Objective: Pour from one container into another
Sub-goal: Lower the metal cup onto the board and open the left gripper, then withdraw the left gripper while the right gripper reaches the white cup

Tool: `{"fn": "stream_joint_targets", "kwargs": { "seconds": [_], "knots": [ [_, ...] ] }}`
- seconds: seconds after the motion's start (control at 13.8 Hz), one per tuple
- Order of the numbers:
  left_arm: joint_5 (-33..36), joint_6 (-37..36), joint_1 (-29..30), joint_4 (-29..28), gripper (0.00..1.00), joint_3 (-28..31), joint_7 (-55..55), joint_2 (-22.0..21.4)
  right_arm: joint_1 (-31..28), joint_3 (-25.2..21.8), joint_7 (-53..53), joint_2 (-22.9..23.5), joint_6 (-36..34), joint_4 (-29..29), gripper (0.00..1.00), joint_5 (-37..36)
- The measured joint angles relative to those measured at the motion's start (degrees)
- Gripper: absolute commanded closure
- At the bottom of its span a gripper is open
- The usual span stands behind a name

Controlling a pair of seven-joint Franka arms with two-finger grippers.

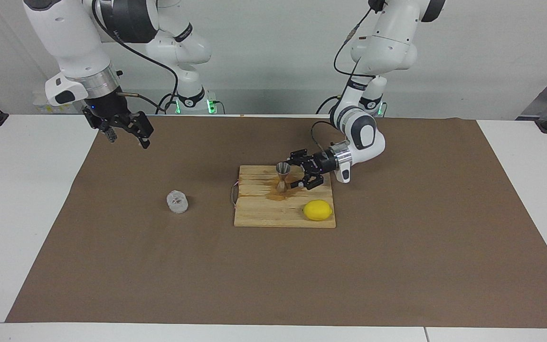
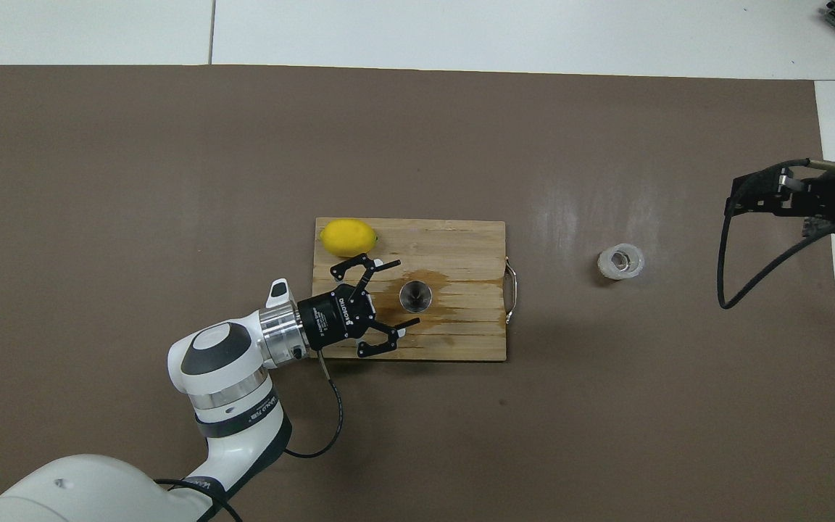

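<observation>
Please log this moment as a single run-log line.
left hand: open, beside jigger | jigger: upright on board, free | cup: on mat | right hand: open, waiting aloft
</observation>
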Motion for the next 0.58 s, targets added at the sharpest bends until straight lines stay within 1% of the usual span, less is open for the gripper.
{"fn": "stream_joint_targets", "kwargs": {
  "seconds": [0.07, 0.29, 0.44, 0.58],
  "knots": [
    [0.87, 2.29, 0.0, 0.05, 0.0, 0.0, -2.04, -1.38, 0.0, 0.0, 0.0, 0.0, 0.0, 0.0, 0.0, 0.0],
    [7.57, 5.81, 0.09, 0.09, 0.0, 0.25, -8.57, -4.91, 0.0, 0.0, 0.0, 0.0, 0.0, 0.0, 0.0, 0.0],
    [13.69, 8.02, 0.28, 0.18, 0.0, 0.61, -13.59, -7.21, -0.04, 0.0, 0.0, 0.0, 0.0, 0.0, 0.0, 0.0],
    [21.52, 8.96, 1.23, 0.46, 0.0, 0.82, -19.49, -9.33, -0.29, -0.03, 0.0, 0.0, 0.0, 0.0, 0.0, 0.0]
  ]
}}
